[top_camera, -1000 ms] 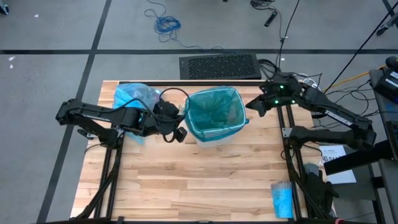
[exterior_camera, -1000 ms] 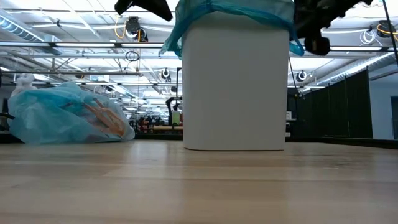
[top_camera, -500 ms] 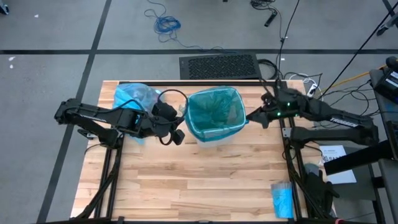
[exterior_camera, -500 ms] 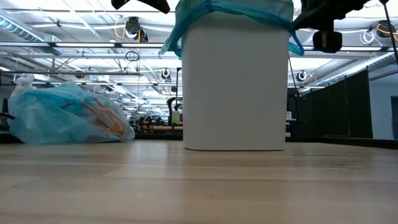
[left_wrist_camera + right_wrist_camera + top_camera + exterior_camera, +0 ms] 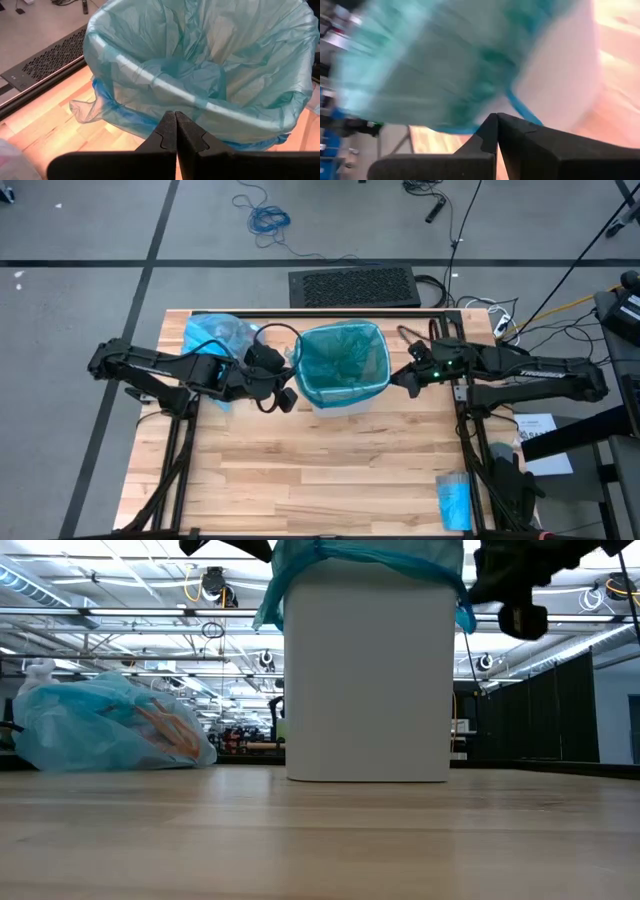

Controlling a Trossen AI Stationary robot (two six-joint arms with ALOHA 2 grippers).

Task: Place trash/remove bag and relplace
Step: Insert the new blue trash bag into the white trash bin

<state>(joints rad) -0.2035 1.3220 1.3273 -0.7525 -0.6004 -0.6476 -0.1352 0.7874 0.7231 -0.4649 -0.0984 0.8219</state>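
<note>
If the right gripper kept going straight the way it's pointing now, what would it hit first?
Most likely the white bin. The shut right gripper points at its side from close by, just below the teal liner folded over the rim. Its wrist view shows the bin wall right ahead, though depth is hard to judge.

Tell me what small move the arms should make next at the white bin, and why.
Probably pull both tools back from the white plastic bin. The darker teal-green plastic liner already drapes over its rim all round, the tied light sky-blue plastic bag of trash lies on the wooden table, and the left tool and right tool sit shut and empty beside the rim.
</note>
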